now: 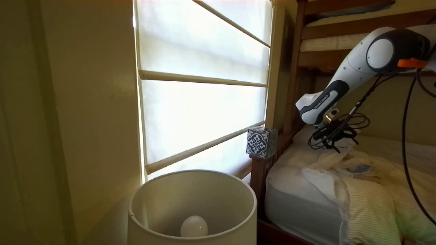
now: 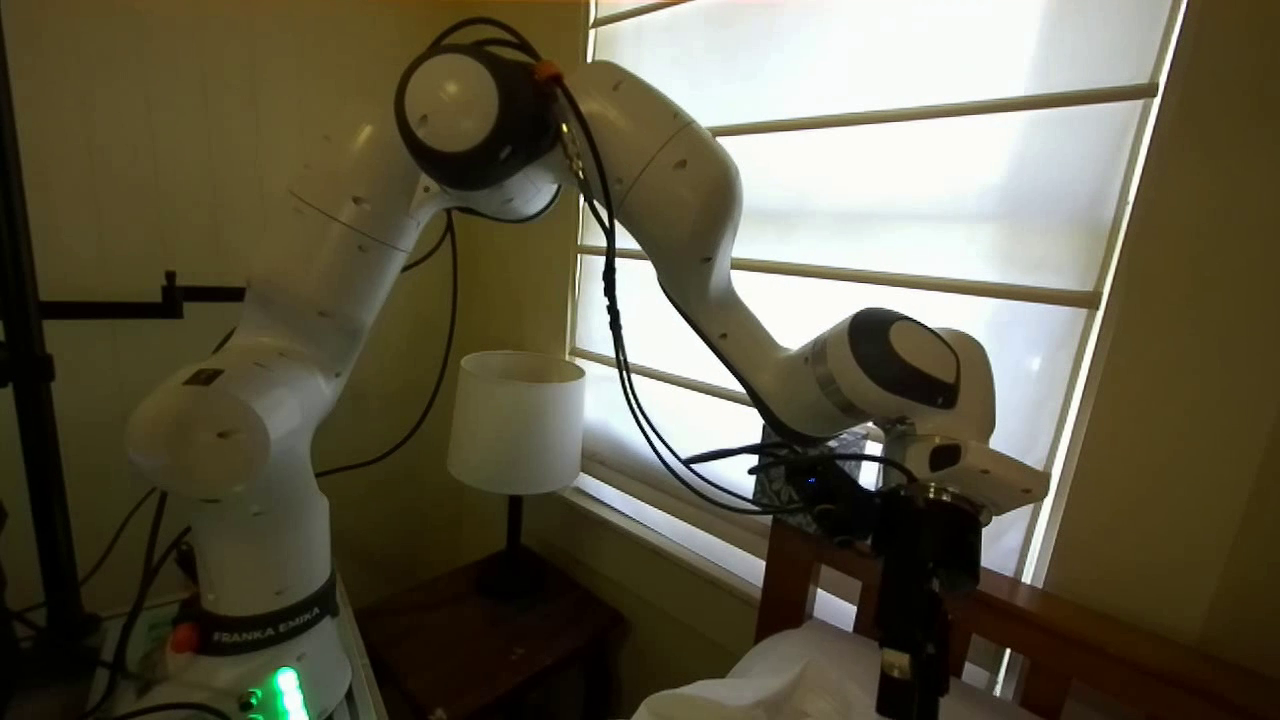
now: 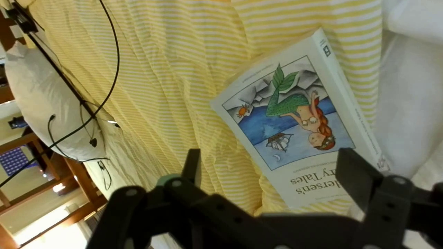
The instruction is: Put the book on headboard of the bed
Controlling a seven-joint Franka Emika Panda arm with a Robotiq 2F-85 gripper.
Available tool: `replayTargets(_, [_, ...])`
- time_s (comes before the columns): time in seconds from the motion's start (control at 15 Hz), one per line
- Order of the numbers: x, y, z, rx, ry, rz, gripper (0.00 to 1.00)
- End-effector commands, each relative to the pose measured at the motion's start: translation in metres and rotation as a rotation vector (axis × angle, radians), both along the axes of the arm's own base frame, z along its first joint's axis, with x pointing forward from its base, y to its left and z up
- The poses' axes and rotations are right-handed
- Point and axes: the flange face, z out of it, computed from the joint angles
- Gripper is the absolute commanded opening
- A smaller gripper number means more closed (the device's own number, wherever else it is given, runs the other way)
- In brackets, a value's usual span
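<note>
Daylight falls through a pale blind [image 1: 204, 112] beside the bunk bed [image 1: 303, 200], whose edges and corners I take as reference. Operating remotely, I begin with the gripper [image 3: 270, 164]: in the wrist view its two fingers [image 3: 192, 167] stand well apart. An exterior view shows me the gripper hanging above the bed, with a visible gap between it and the book [image 3: 287, 117].

I locate that book below the gripper, lying flat, front cover up, on the striped cover [image 3: 173, 86] and near the white sheet [image 3: 408, 93]. Its position is in from the bed's side edge and well apart from the headboard edge. Seen from the wrist, the title stands upside down, "Tales" legible, one finger hiding part of it; a framed mermaid picture occupies most of the front.

Toward the left of the wrist view I note a white pillow [image 3: 41, 88] and a black cable [image 3: 118, 58] crossing the view; I cannot tell whether the cable touches the bedding.

At the end of the bed stands the brown headboard [image 2: 1100, 635]. On its post at the lamp-side corner I record a patterned box [image 1: 258, 143], upright. Farther out, the white arm [image 2: 680, 200] arches from its base, where a green light [image 2: 290, 692] is lit. Both exterior views show a lamp [image 2: 515, 425]; it stands on a brown side table [image 2: 450, 640].
</note>
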Motion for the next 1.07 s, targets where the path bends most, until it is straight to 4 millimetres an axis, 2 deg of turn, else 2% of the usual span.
replayTargets(0.0, [0.001, -0.009, -0.020, -0.029, 0.064, 0.018, 1.00])
replayTargets(0.27, [-0.003, -0.022, -0.072, 0.048, 0.148, 0.133, 1.00])
replayTargets(0.53, [0.003, -0.024, -0.106, 0.093, 0.174, 0.230, 1.00])
replayTargets(0.8, [0.009, -0.018, -0.124, 0.114, 0.204, 0.245, 1.00])
replayTargets(1.0, [-0.001, -0.028, -0.125, 0.120, 0.255, 0.180, 1.00])
